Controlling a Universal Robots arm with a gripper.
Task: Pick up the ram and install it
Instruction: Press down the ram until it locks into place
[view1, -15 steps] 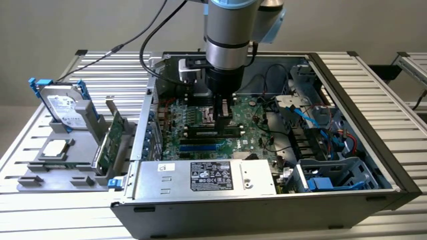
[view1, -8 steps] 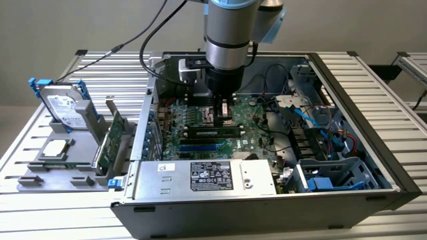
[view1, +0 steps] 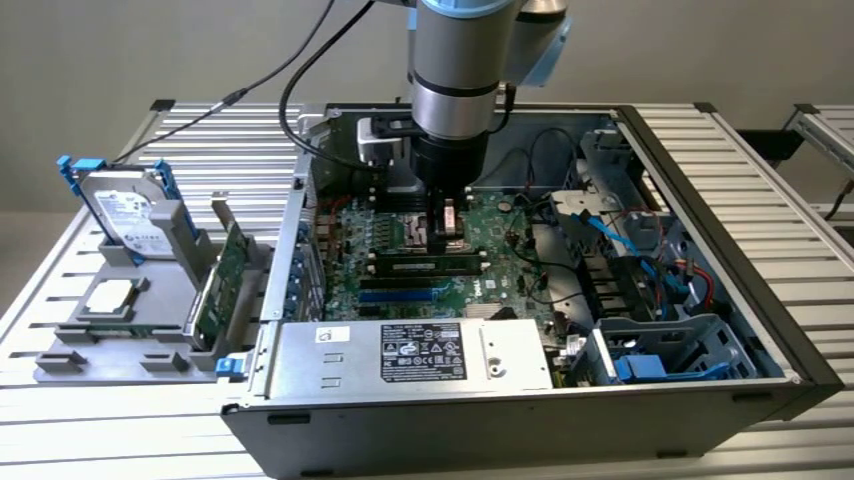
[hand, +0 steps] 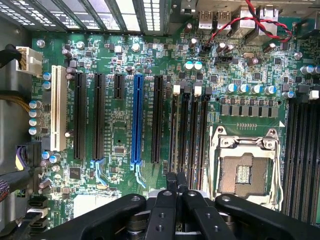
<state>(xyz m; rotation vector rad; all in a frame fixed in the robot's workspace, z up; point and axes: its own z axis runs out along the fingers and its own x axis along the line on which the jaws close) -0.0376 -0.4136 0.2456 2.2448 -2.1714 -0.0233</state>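
Well, my black claw is shut tight, its two fingers pressed flat together with nothing held between them that I can see. It hangs low inside the open grey computer case, right over the big green motherboard. From the wrist camera, the tips sit above the row of long black memory slots, next to the square silver chip socket. A bright blue card slot lies further off on the same board.

The ram (the long thin green stick with dark chips) lies along the slots just beside the claw in the exterior view. I cannot tell if the tips touch it.

Nearer the front of the case is a silver power box with a black label. Outside the case, toward the exterior view's left, a grey tray holds a silver hard drive and a wider green card standing on edge.
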